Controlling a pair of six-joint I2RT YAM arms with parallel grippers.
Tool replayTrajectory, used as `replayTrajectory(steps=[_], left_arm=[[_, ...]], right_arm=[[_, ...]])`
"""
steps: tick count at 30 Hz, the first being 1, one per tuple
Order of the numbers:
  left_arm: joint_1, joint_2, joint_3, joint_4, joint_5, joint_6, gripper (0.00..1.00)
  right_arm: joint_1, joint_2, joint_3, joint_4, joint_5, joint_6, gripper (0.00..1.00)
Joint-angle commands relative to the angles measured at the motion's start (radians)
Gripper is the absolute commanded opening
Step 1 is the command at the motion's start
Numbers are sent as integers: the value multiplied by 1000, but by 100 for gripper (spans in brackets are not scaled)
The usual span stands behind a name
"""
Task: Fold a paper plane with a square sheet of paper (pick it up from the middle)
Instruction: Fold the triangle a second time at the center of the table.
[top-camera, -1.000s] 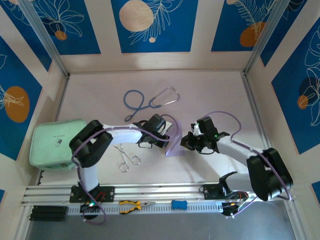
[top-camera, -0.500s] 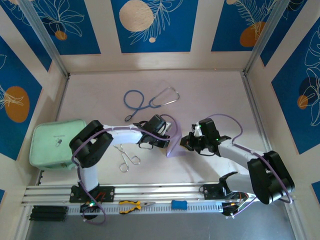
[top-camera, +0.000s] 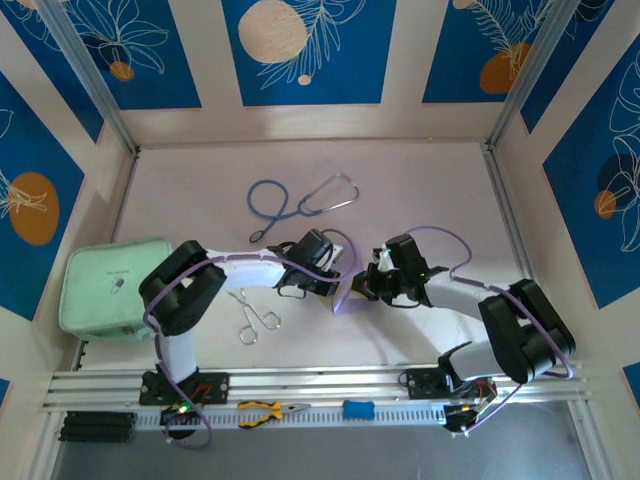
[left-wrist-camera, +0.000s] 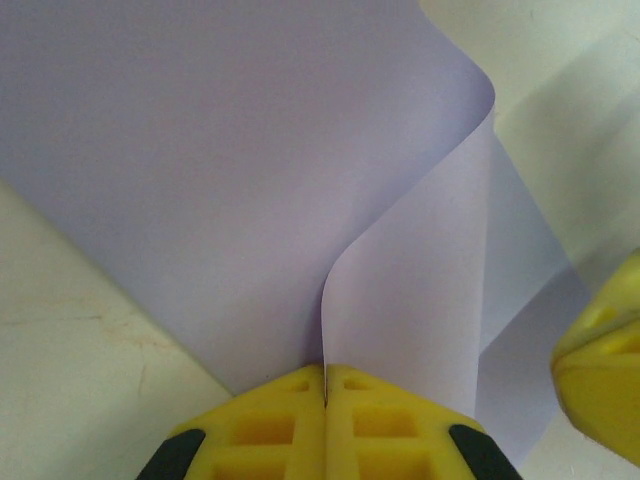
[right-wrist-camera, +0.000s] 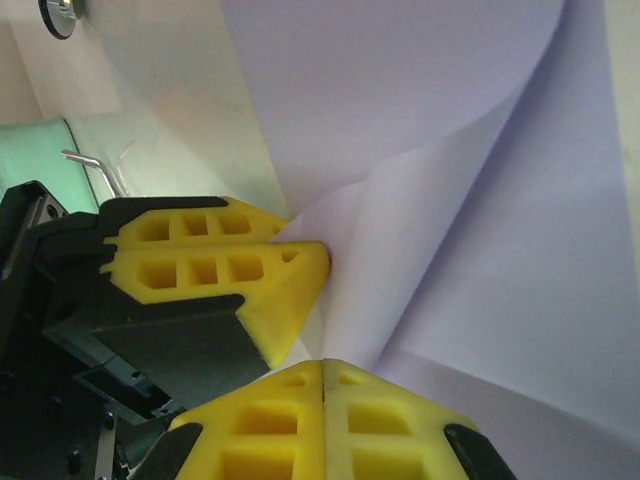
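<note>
Lilac, thin and square, the sheet of plain paper (left-wrist-camera: 250, 150) stands bent up from the pale table (top-camera: 420, 190) between both arms, pinched near its middle by the closed left gripper (left-wrist-camera: 326, 375), with the closed right gripper (right-wrist-camera: 322, 366) beside the sheet; it looks light, floppy, easily creased, best held beside the ridge.

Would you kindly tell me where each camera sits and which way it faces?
Top external: above and behind the arms, looking down on the table; both arms show, with the left claw and right claw side by side at the square sheet of paper.
Left wrist: on the left arm, looking along its shut claw at the pinched sheet.
Right wrist: on the right arm, looking along its shut claw at the sheet.
Shared: both wrist views show the curled sheet and the other arm's claw.
</note>
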Motion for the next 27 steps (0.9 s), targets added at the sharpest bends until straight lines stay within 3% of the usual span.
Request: replayTrajectory(steps=[1,27], left_arm=[[-5,35,21,-46,-20,39,2],[-2,49,37,-76,-42,57,2]], right_arm=[[10,35,23,52,-19,31,1],[10,241,-56,287,-6,120,0]])
